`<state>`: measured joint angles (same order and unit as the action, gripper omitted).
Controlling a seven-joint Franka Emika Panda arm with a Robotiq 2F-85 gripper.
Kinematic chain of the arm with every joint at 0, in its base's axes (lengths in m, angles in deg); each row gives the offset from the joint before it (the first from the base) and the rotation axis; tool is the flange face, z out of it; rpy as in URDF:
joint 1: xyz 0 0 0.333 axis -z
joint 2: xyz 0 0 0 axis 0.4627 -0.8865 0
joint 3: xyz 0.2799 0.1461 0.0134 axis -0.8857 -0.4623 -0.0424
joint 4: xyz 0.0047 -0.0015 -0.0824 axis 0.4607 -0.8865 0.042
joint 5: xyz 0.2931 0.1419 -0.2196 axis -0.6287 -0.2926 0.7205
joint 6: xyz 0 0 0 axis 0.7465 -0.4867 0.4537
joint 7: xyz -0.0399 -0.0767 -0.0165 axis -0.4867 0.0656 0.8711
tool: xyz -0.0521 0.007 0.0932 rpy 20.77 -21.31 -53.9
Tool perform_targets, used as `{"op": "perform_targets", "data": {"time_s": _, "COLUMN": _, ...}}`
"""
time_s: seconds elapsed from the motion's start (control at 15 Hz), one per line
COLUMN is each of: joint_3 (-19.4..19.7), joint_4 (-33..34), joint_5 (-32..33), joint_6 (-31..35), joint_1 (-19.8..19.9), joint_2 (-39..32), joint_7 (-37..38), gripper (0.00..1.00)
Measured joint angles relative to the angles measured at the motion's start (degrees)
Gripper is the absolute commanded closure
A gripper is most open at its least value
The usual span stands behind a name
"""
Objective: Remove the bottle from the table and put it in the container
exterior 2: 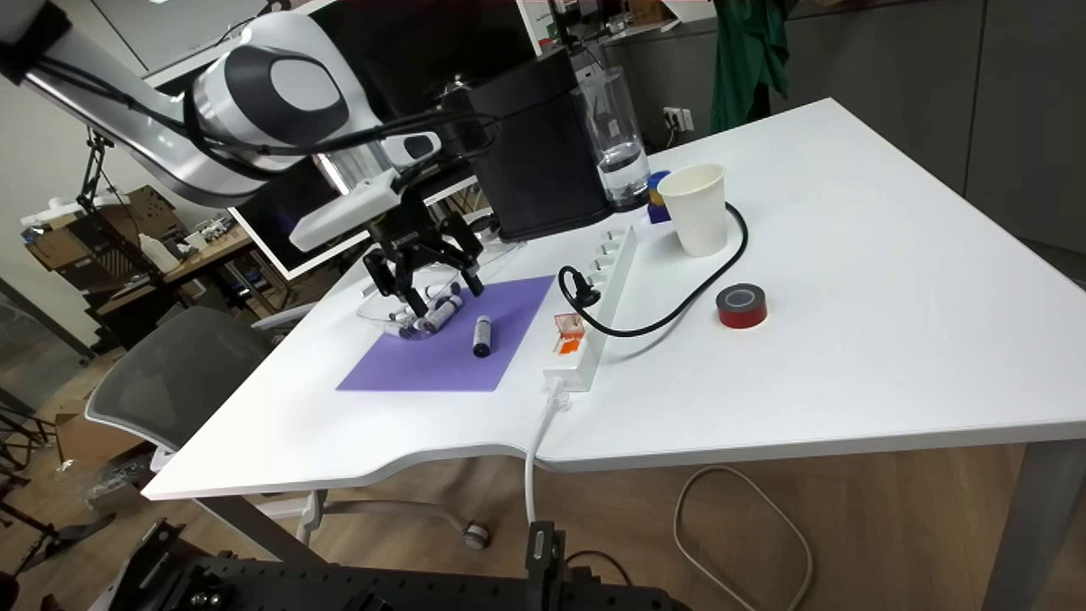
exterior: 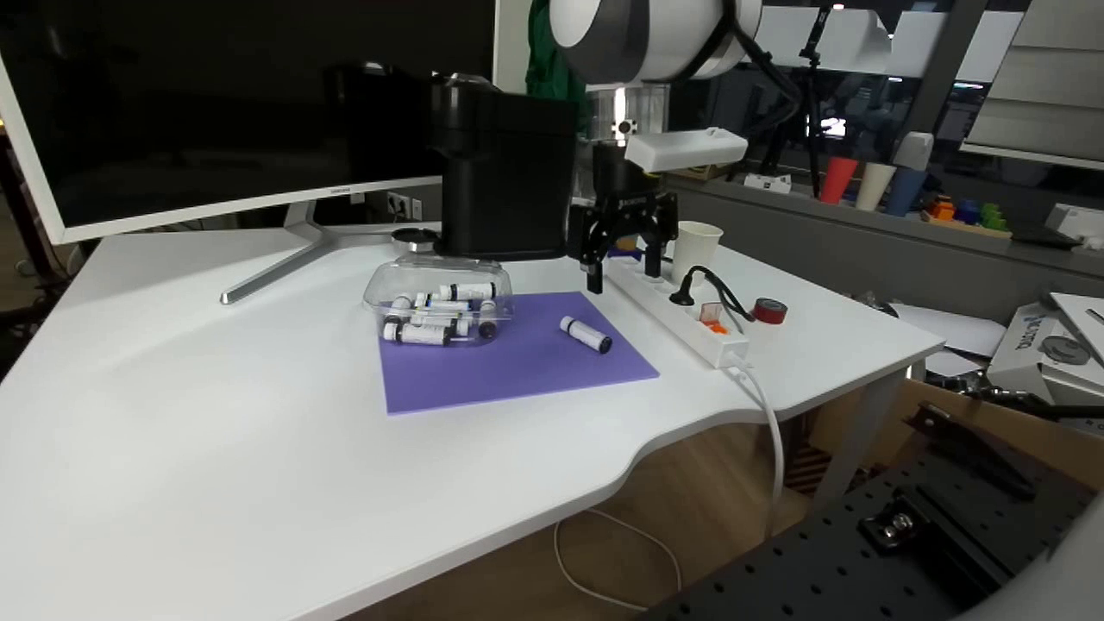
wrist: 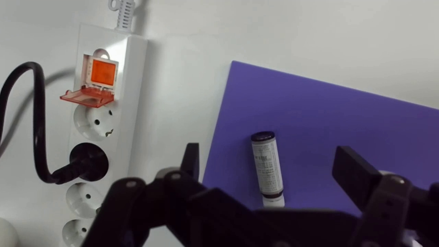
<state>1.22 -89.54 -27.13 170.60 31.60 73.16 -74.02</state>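
One slim white bottle point(wrist: 268, 168) (black-ended) lies flat.

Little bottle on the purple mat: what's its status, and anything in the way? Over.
Gripper open, holding nothing. Bottle lying on purple mat, outside the clear container. Power strip beside mat, possible snag.

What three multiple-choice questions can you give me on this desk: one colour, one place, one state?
1. What colour is the mat? A) green B) orange C) purple
2. Where is the bottle outside the tray? A) in the cup B) on the mat C) on the floor
3. The end effector is: A) open B) shut on the bottle C) shut on the cup

1 C: purple in every view.
2 B: it lies there in both exterior views.
3 A: fingers wide apart in the wrist view.
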Motion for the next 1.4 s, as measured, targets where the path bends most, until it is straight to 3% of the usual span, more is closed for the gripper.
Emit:
{"op": "perform_targets", "data": {"time_s": 0.87, "joint_3": -0.07, "joint_4": 8.41, "joint_5": 0.15, "joint_6": 0.14, "joint_1": -2.22, "joint_2": -13.13, "joint_7": -1.82, "gripper": 0.0}}
{"op": "perform_targets", "data": {"time_s": 0.93, "joint_3": -0.07, "joint_4": 9.06, "joint_5": 0.15, "joint_6": 0.15, "joint_1": -2.45, "joint_2": -13.99, "joint_7": -1.83, "gripper": 0.08}}
{"op": "perform_targets", "data": {"time_s": 1.0, "joint_3": -0.07, "joint_4": 9.72, "joint_5": 0.14, "joint_6": 0.15, "joint_1": -2.58, "joint_2": -14.79, "joint_7": -1.85, "gripper": 0.26}}
{"op": "perform_targets", "data": {"time_s": 1.4, "joint_3": -0.08, "joint_4": 12.9, "joint_5": -0.01, "joint_6": 0.07, "joint_1": -2.59, "joint_2": -18.17, "joint_7": -2.06, "gripper": 0.67}}
